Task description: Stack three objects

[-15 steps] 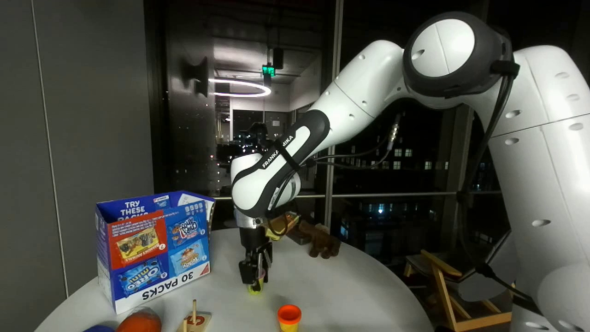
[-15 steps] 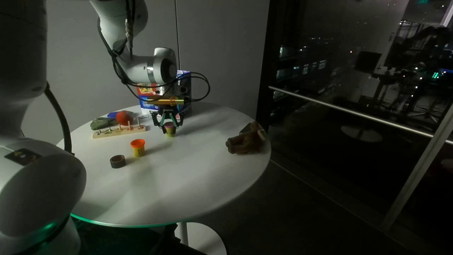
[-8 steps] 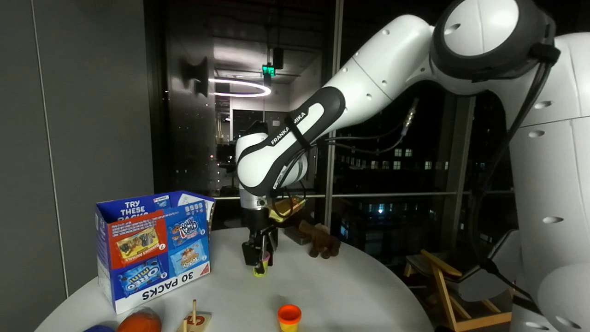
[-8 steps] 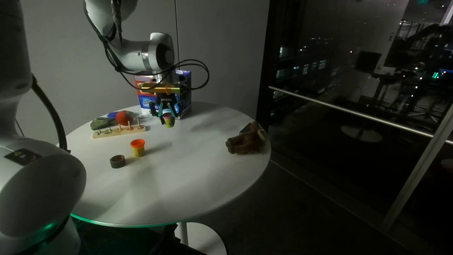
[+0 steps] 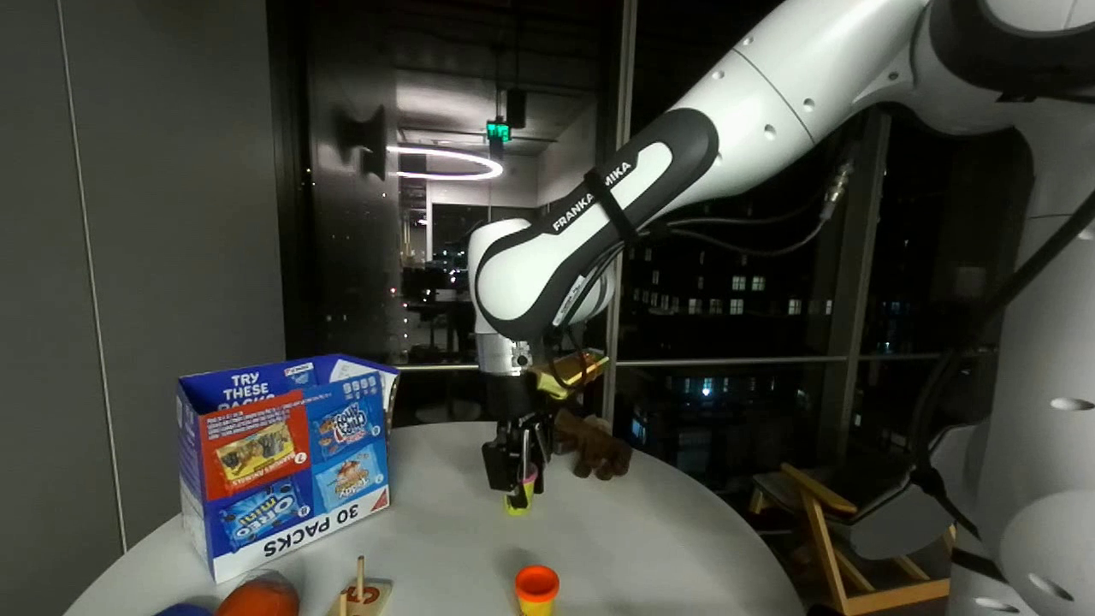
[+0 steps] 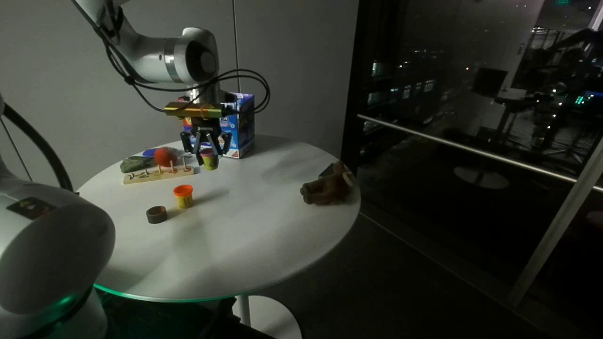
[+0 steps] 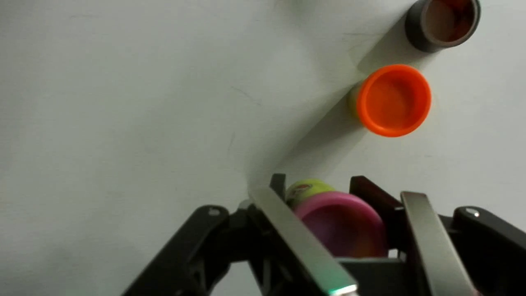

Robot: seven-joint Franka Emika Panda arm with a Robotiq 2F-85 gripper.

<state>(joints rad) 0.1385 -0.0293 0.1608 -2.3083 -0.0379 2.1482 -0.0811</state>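
1. Up and across since a second ago with the pink tub (image 6: 210, 162), toward the orange tub (image 6: 183, 197)!
2. Held snug between the fingers (image 7: 431, 242), lid (image 7: 349, 226) up, off the counter (image 6: 245, 226).
3. Spot the tape (image 6: 157, 217) lying flat, near the upright orange tub.
4. Likely light, stiff, hardly fragile, perhaps slick; best taken across opposite sides, below the lid.
5. Probably bound for the orange tub's top: come down level.

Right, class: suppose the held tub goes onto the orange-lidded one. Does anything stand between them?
Nothing visible does. Between the pink-lidded tub in the pincer and the orange-lidded tub, the wrist view shows shadowed tabletop; the dark ring stands beyond, off the path.
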